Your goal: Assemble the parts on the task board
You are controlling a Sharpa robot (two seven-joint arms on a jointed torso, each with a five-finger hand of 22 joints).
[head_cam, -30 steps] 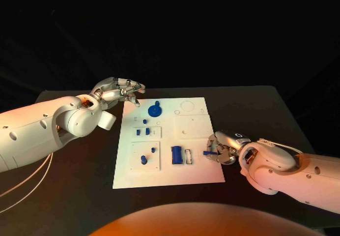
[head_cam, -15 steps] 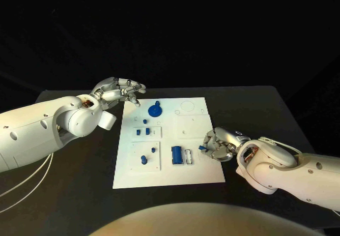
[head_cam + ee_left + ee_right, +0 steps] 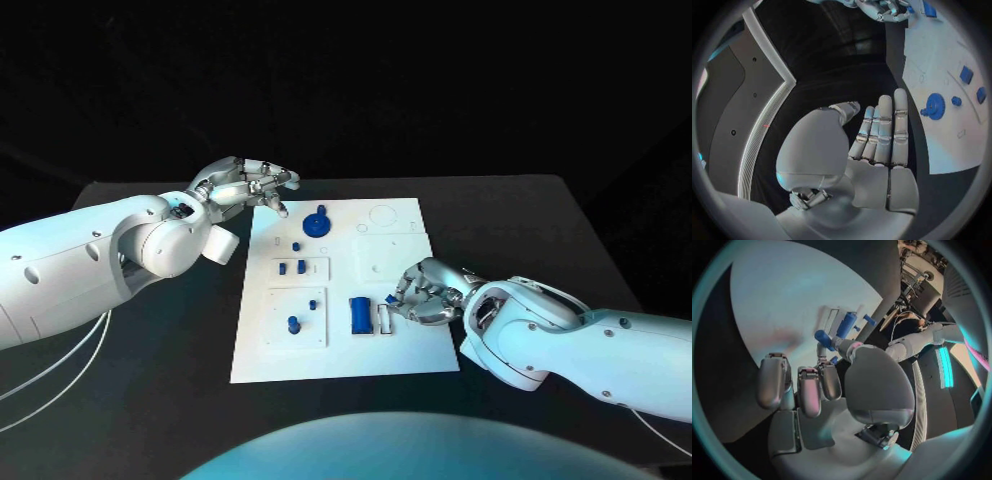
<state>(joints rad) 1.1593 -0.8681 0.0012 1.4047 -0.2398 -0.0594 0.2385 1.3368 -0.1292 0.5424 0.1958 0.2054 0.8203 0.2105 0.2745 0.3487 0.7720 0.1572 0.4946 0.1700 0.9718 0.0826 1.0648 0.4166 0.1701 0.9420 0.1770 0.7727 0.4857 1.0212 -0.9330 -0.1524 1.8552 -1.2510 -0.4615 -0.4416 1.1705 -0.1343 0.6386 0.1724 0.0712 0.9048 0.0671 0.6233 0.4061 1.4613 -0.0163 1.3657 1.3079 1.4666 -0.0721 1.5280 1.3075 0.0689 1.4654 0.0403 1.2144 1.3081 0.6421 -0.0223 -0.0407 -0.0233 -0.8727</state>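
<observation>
The task board (image 3: 346,350) is lying in the middle of the black table (image 3: 534,220). The right hand (image 3: 423,297) is hovering over the board's right half, pinching a small blue part (image 3: 824,337) between thumb and fingertip just beside the tall blue block (image 3: 359,315) and the white slot next to it. The left hand (image 3: 245,183) is hanging beyond the board's far left corner, holding nothing, its fingers partly bent and side by side. A blue gear (image 3: 317,222) is sitting on the board's far left area, nearest that hand.
</observation>
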